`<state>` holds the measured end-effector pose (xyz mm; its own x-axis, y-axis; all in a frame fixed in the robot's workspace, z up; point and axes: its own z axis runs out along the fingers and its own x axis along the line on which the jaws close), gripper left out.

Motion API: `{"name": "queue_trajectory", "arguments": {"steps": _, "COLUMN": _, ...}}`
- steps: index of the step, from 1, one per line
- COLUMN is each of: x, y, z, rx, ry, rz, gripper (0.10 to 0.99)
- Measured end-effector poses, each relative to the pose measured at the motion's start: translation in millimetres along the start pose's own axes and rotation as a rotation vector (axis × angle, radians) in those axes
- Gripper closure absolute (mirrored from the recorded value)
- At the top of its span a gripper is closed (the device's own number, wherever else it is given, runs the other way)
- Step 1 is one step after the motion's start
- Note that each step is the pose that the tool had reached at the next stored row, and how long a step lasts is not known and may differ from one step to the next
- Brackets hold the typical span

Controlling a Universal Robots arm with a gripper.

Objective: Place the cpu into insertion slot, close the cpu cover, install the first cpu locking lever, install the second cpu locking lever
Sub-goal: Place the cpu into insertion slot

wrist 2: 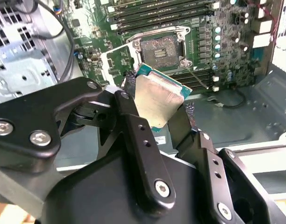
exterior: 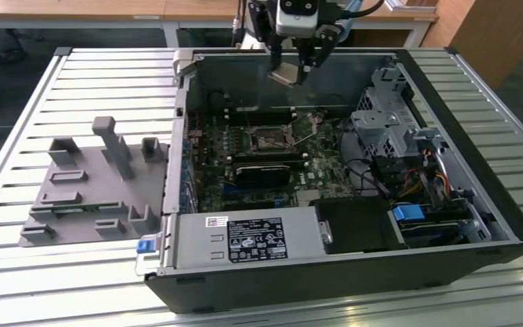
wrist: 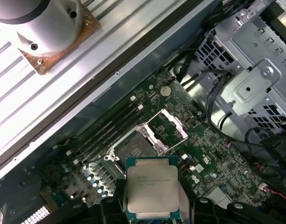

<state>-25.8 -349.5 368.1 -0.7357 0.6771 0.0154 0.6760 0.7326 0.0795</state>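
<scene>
Silver-grey on top with a green edge, the cpu (wrist 2: 157, 95) sits clamped between the two black fingers (wrist 2: 129, 116) of the gripper (exterior: 295, 68), which are closed on its opposite sides. In the exterior view the chip hangs tilted in the air, well above the insertion slot (exterior: 266, 139) and nearer to the far wall of the open computer case (exterior: 334, 283). It does not touch the green motherboard (exterior: 212, 153). The insertion slot is bare, and its dark square of contacts is visible in both wrist views. The cpu cover (wrist: 175, 124) is open and stands up just beside the slot, on its hinge side. A thin locking lever (wrist 2: 198, 77) is unhooked and sticks out from one side of the slot. Long black memory slots (wrist 2: 157, 11) run near the slot.
</scene>
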Motion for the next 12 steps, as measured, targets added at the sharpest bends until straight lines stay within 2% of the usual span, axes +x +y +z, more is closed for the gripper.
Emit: {"name": "queue_trajectory", "arguments": {"steps": 12, "x": 0.0, "y": -0.2, "z": 2.4, "rx": -0.002, "ry": -0.0169, "rz": 0.204, "gripper": 0.561}}
